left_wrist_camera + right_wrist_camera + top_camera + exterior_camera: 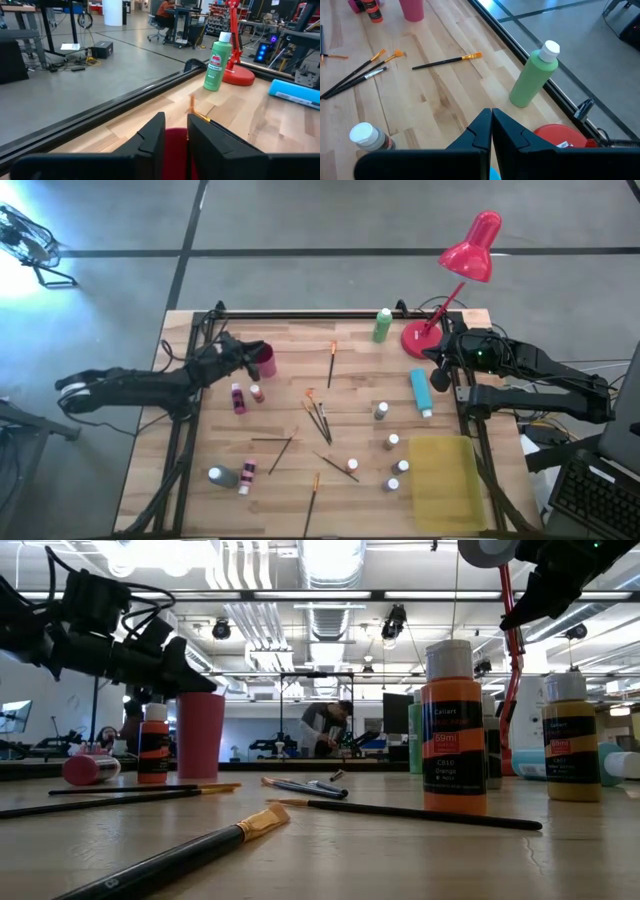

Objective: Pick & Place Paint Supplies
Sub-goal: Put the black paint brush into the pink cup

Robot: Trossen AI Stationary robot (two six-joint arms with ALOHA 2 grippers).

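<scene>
- High view: paint supplies are scattered across the wooden tabletop (290, 340).
- The green bottle (382, 325) has a white cap and sits at 1 o'clock from the tabletop's centre, just beside the red lamp (470, 250).
- The blue bottle (420, 392) lies flat at 3 o'clock, long axis 12–6, white cap toward 6.
- Single brush (331, 365) at 12 o'clock: thin black handle, axis 12–6, orange bristles toward 12.
- The brush cluster (320, 418) is at centre, axes roughly 11–5.
- A row of small white-capped bottles (393, 442) stands at 4 o'clock, next to the yellow tray (445, 480).
- The magenta bottle (238, 398) lies flat at 9 o'clock.
- Left pincer (250, 360) is at 10 o'clock, at the pink cup (266, 362).
- Right pincer (438, 370) is at 3 o'clock, just beside the blue bottle's base end.
- Low view: the orange bottle (455, 730) stands upright, and the foreground brush (180, 858) lies flat.
- The left pincer hangs over the cup's rim.
- Left wrist view: jaws are slightly parted with the pink cup showing in the gap. Can't tell whether the pads touch it.
- The green bottle is upright at the far edge.
- Right wrist view: jaws are pressed together, holding nothing, above the tabletop.
- The green bottle is upright just ahead, and a grey bottle (370, 137) is nearby.
</scene>
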